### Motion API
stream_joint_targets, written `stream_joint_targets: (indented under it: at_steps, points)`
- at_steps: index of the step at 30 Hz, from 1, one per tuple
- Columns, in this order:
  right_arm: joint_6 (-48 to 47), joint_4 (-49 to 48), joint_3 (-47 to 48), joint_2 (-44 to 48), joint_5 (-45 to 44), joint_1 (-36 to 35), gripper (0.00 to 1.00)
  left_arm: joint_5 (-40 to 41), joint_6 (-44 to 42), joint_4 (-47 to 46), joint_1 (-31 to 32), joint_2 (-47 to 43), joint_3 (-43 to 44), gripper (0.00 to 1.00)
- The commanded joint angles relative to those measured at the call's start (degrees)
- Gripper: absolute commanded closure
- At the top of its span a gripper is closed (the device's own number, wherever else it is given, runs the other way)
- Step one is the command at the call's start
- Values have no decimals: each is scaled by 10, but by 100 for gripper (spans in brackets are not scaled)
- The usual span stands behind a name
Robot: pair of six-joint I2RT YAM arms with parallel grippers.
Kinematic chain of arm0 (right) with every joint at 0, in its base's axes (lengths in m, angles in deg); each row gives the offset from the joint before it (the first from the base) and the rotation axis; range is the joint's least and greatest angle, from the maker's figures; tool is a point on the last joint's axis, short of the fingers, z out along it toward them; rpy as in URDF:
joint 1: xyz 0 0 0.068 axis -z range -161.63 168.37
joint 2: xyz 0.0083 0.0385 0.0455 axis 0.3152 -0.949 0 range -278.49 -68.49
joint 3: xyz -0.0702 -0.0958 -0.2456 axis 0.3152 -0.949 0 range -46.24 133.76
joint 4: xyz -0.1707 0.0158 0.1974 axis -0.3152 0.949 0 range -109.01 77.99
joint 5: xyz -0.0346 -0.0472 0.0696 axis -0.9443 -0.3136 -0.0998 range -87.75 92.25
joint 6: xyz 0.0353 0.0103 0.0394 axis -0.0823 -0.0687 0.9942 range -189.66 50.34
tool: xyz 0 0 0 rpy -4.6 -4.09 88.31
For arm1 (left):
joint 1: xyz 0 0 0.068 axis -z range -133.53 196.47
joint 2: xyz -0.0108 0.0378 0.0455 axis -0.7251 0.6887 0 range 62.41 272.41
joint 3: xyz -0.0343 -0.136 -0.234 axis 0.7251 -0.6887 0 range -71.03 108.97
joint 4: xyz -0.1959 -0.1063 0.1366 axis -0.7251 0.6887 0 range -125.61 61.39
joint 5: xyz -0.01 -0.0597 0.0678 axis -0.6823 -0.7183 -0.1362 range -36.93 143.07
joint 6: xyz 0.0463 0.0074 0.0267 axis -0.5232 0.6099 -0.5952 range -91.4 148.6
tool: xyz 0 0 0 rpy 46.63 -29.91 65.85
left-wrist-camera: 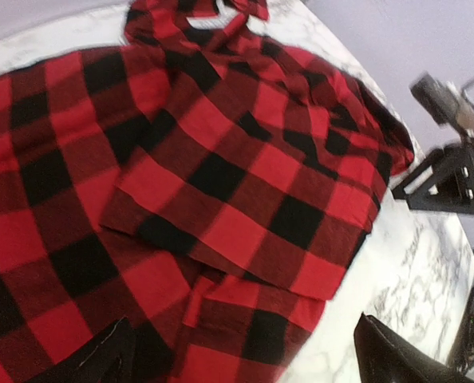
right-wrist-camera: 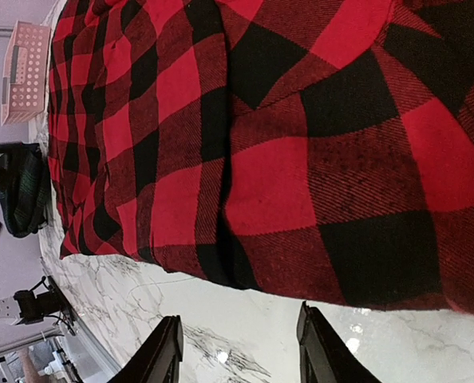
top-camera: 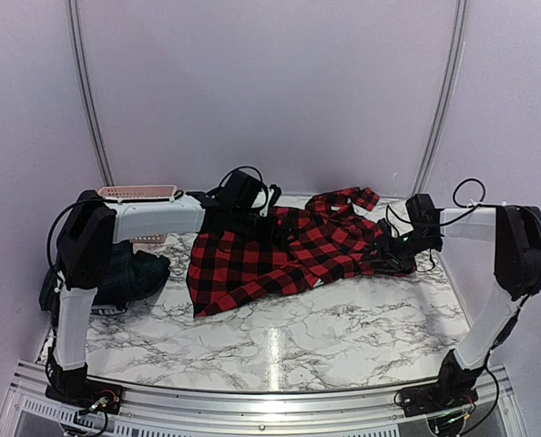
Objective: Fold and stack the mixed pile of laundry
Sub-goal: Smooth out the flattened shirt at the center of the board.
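A red-and-black checked shirt (top-camera: 284, 255) lies spread on the marble table (top-camera: 343, 337), one part of the mixed laundry pile. A dark green plaid garment (top-camera: 129, 273) sits bunched at the left edge, beside the left arm. My left gripper (top-camera: 260, 221) hovers over the shirt's far side. In the left wrist view the left gripper (left-wrist-camera: 249, 359) is open above the shirt (left-wrist-camera: 221, 183), gripping nothing. My right gripper (top-camera: 395, 257) is at the shirt's right edge. In the right wrist view the right gripper (right-wrist-camera: 241, 351) stands open over bare marble, just short of the shirt's hem (right-wrist-camera: 301, 199).
A pink lattice basket (top-camera: 138, 192) stands at the back left, behind the left arm, and shows again as the pink basket (right-wrist-camera: 25, 72) in the right wrist view. The green garment (right-wrist-camera: 25, 187) lies near it. White walls close in the table on three sides.
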Motion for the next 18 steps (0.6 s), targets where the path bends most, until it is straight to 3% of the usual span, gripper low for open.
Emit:
stream_joint_targets:
  at_steps: [1, 11, 18]
  points:
    - [-10, -18, 25, -25, 45, -6, 55, -63, 7, -18, 41, -5, -40, 1]
    - [-6, -47, 38, -80, 79, -15, 47, -44, 82, -42, 36, 48, -62, 1]
    - [8, -58, 77, -116, 100, -45, 51, -46, 105, -48, 21, 85, -53, 1]
